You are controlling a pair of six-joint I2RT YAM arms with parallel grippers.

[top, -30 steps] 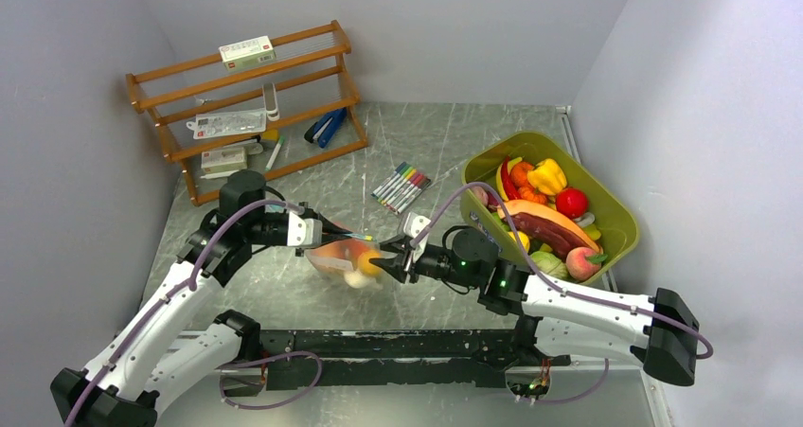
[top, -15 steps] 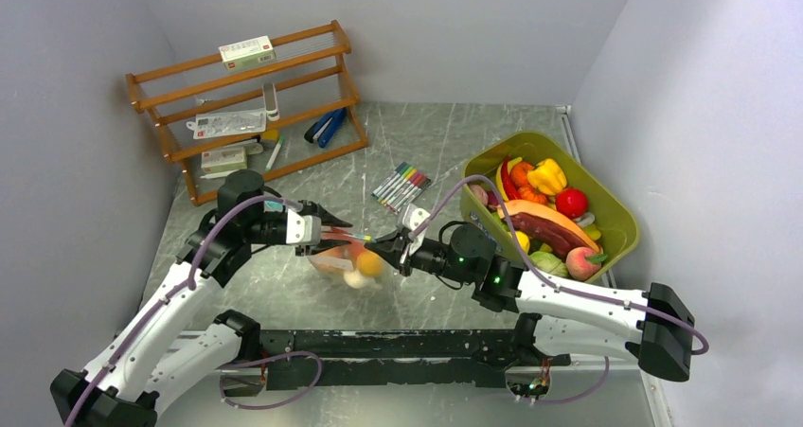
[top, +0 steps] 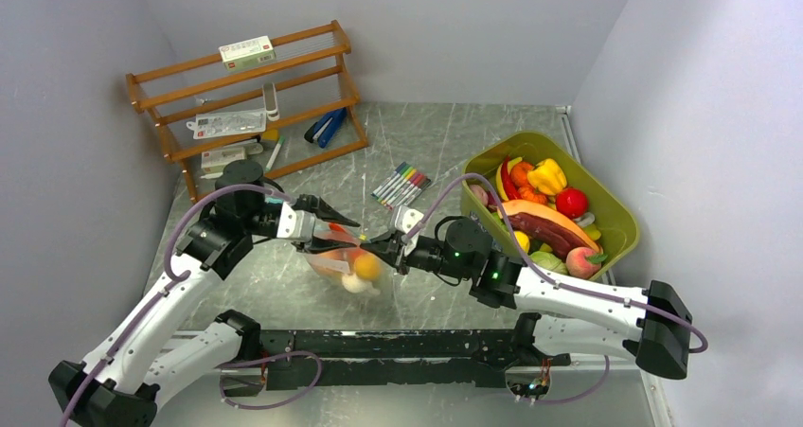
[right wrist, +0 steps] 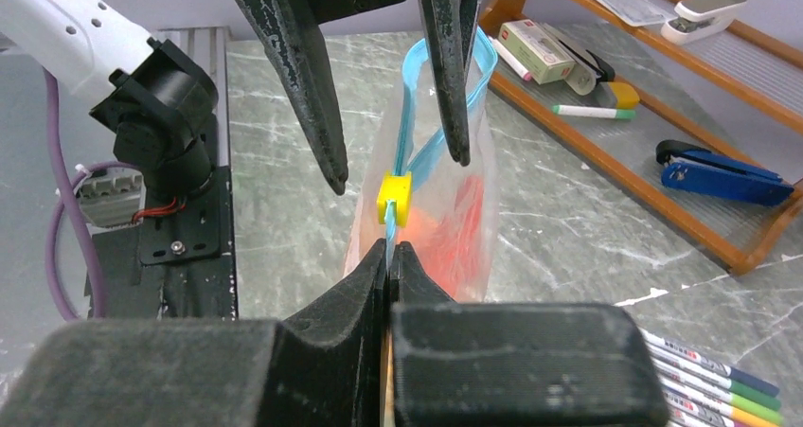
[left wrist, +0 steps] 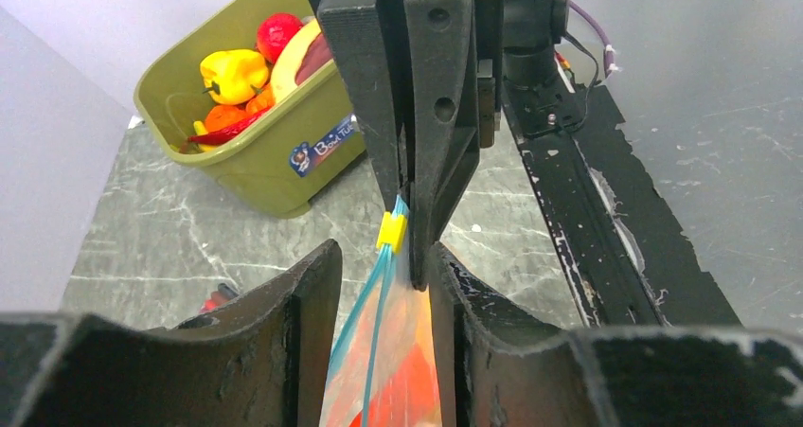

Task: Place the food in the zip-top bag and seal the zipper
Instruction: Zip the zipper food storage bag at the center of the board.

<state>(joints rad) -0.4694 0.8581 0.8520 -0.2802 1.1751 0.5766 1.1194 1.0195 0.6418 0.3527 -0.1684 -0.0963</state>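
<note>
Here, zip-top bag [top: 343, 259]: held up over the worktop [top: 445, 148]; food [top: 367, 267] sagging inside
right gripper [right wrist: 390, 253]: clamped on the zipper [right wrist: 407, 105] beside its yellow slider [right wrist: 393, 200]
left gripper [left wrist: 383, 257]: parted, straddling the mouth
handling: light, floppy, slick; likely best gripped along the stiffer zipper

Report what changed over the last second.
The left pincer opened, apparently releasing the zipper, and now straddles it with jaws spread. The right pincer shifted slightly left and away from the bases, shut on the zip-top bag at its edge by the yellow slider. The bag and its food stayed about where they were; the green tub and marker pens are unchanged.
</note>
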